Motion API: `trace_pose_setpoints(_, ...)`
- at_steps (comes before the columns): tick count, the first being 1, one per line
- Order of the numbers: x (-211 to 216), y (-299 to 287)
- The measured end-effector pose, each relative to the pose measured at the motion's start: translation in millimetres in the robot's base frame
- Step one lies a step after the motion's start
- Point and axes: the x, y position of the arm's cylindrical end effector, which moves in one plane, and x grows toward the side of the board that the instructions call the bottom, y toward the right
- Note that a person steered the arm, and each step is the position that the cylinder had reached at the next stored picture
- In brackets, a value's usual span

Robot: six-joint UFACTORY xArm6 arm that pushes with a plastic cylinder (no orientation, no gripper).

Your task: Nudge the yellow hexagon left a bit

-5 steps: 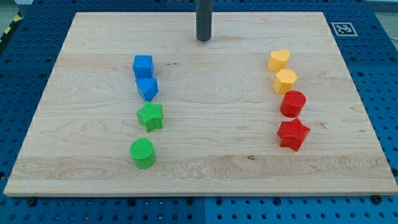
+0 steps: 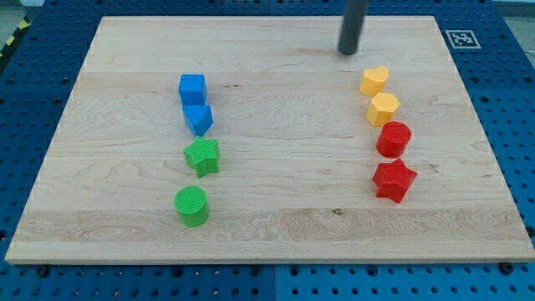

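We see a wooden board lying on a blue pegboard table, with a small fiducial marker at its corner at the view's top right. Down the view's left runs a column — blue cube, blue block, green star, green cylinder. Down the right runs another: a yellow block of unclear shape, the yellow hexagon just below it, then red cylinder and red star. We carry no gripper, only a rod; my tip sits near the top edge — up and left of the yellow block, apart from it, and well clear of the hexagon.
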Motion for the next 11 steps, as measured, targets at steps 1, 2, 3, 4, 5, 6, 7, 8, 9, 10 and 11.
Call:
trace_pose_setpoints(1, 12.1, 48.8)
trace_pose_setpoints(2, 50.8, 70.0)
trace_pose_setpoints(3, 100.3, 71.2)
trace_pose_setpoints(4, 108.7, 70.7)
trace_pose_setpoints(5, 126.2, 67.3)
trace_pose_setpoints(6, 138.2, 59.0)
trace_pose_setpoints(7, 138.2, 55.4)
trace_pose_setpoints(8, 138.2, 33.9)
trace_pose_setpoints(9, 139.7, 12.3)
trace_pose_setpoints(10, 139.7, 3.9)
trace_pose_setpoints(11, 139.9, 11.4)
